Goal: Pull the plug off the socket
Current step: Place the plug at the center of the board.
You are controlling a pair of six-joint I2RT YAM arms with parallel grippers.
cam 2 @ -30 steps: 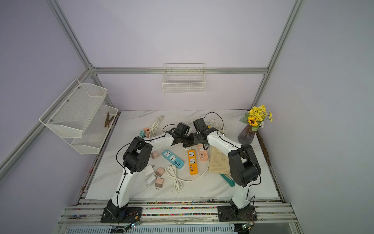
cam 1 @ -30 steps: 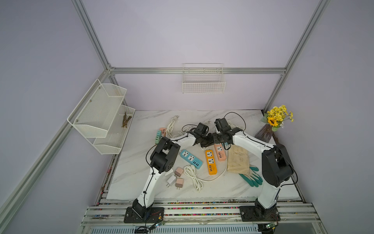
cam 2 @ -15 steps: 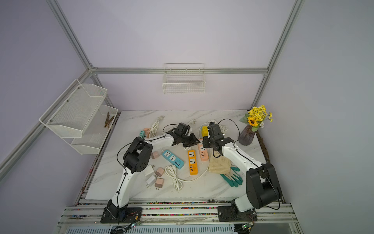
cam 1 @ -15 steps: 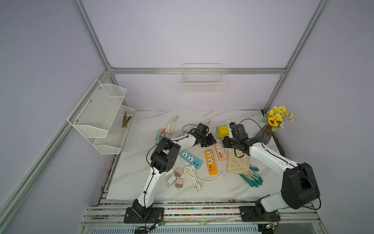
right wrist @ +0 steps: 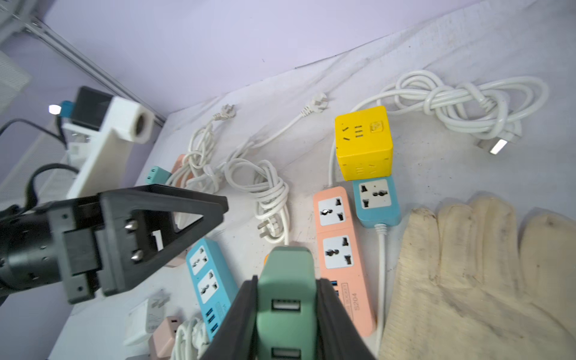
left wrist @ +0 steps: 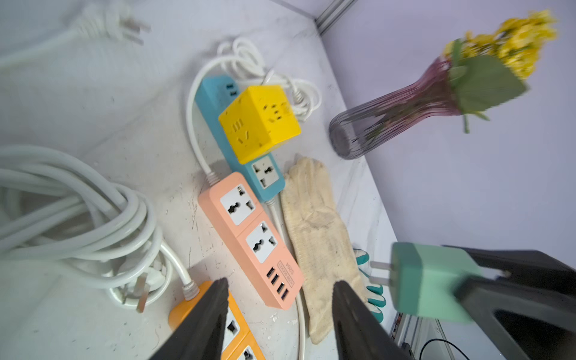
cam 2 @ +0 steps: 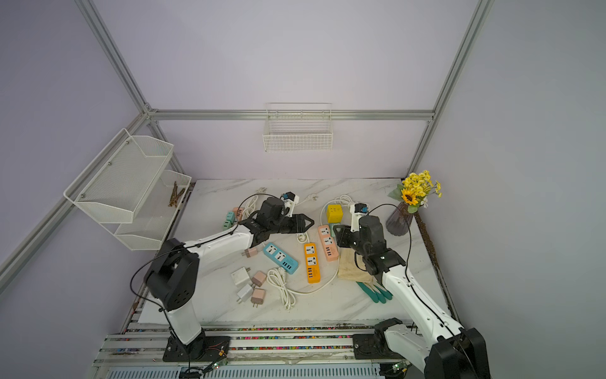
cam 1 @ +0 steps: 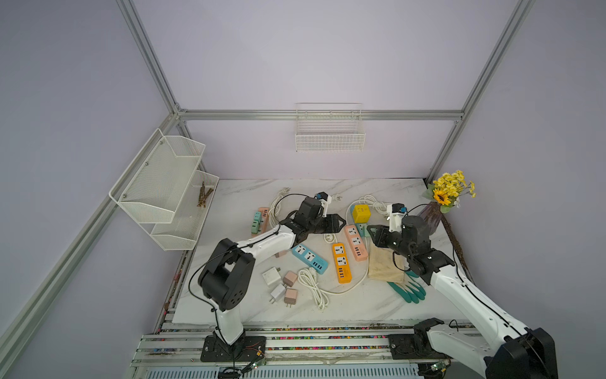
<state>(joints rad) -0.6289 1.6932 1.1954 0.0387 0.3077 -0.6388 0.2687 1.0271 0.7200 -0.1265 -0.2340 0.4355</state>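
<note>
A green plug (right wrist: 286, 299) with two USB ports hangs in the air, and my right gripper (right wrist: 286, 283) is shut on its sides. Its two metal prongs stick out bare, in no socket, as the left wrist view shows the plug (left wrist: 430, 280). The pink socket strip (cam 1: 355, 242) lies flat on the table with both outlets empty (left wrist: 249, 230). My left gripper (left wrist: 280, 290) stands open above the orange strip (cam 1: 341, 262) and the pink strip's USB end, holding nothing. In both top views the left gripper (cam 2: 306, 223) and right gripper (cam 2: 337, 234) face each other, a little apart.
A yellow cube socket (cam 1: 360, 213) sits on a teal strip. A blue strip (cam 1: 310, 259) lies to the left, a cream glove (cam 1: 383, 265) and green gloves (cam 1: 410, 292) to the right. A flower vase (cam 1: 429, 216) stands at the back right. Coiled white cords (cam 1: 311, 285) and small chargers (cam 1: 282, 285) lie in front.
The two grippers met over the pink strip a second ago. The right arm has drawn back to the right with the green plug, and the left gripper has opened.
</note>
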